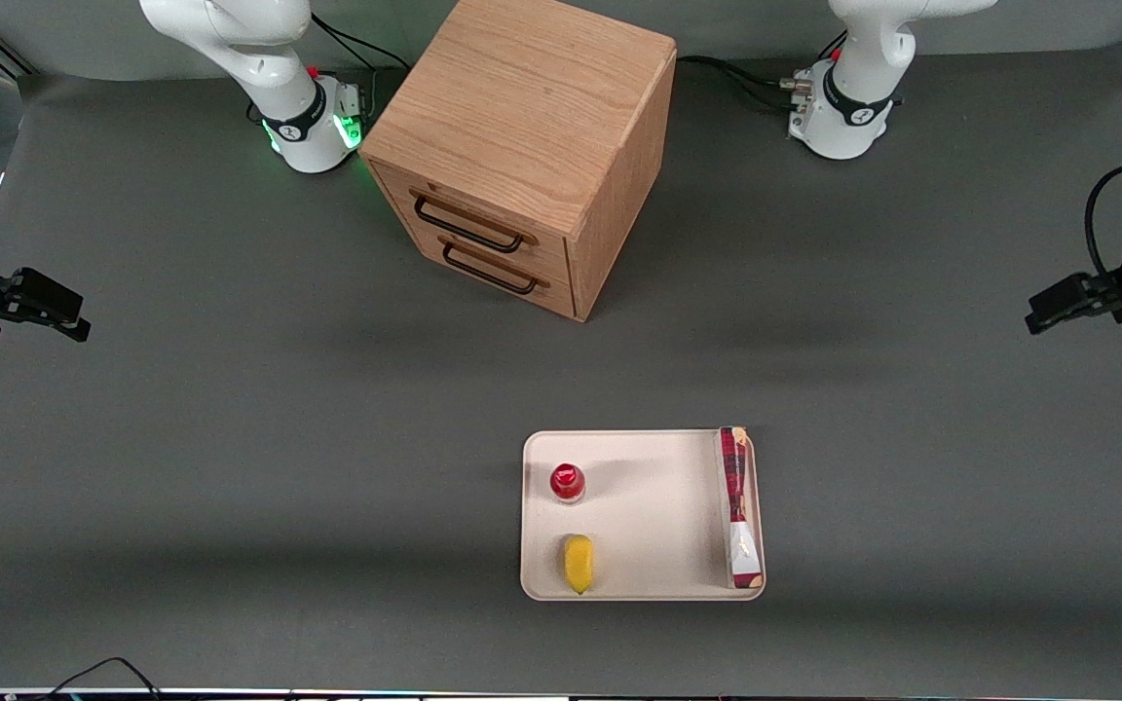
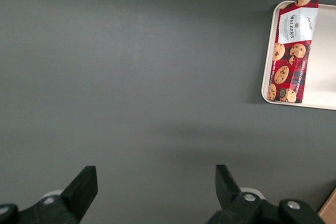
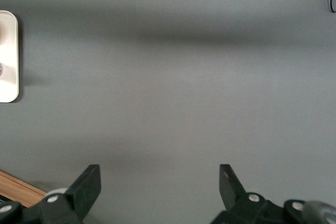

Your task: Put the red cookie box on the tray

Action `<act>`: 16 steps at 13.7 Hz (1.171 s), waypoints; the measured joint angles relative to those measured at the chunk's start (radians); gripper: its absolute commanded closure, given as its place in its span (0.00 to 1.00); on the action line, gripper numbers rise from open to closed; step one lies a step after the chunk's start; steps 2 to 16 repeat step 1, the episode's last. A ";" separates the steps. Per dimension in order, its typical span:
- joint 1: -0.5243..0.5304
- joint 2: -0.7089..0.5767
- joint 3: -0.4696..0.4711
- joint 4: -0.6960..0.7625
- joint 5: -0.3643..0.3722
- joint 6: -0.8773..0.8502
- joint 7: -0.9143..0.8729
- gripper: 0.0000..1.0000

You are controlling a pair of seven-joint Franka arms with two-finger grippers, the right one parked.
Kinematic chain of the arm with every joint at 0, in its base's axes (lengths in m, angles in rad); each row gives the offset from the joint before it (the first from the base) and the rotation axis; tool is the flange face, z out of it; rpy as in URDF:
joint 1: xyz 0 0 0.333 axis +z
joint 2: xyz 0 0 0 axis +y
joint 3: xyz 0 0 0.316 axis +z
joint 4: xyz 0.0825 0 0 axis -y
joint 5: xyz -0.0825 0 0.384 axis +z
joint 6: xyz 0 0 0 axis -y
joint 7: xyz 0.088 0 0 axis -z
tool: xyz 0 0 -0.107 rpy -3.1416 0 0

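Observation:
The red cookie box (image 1: pixel 737 506) stands on its long narrow side in the cream-beige tray (image 1: pixel 649 516), along the tray's short side nearest the working arm's end of the table. The left wrist view shows the box (image 2: pixel 292 51) with its cookie pictures, inside the tray's rim (image 2: pixel 266 77). My left gripper (image 1: pixel 1043 316) is open and empty, raised over bare grey table at the working arm's end, well apart from the tray and farther from the front camera. Its black fingers (image 2: pixel 84 184) show wide apart with only table between them.
A small red-capped bottle (image 1: pixel 568 482) and a yellow lemon-like item (image 1: pixel 578 563) also sit in the tray. A wooden two-drawer cabinet (image 1: pixel 522 146) stands near the arm bases, farther from the front camera than the tray. Cables run along the table's edges.

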 measured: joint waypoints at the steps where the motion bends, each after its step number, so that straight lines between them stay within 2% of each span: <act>1: 0.000 -0.011 -0.001 -0.005 0.001 -0.005 0.004 0.00; 16: 0.000 -0.011 -0.001 -0.005 0.001 -0.005 0.004 0.00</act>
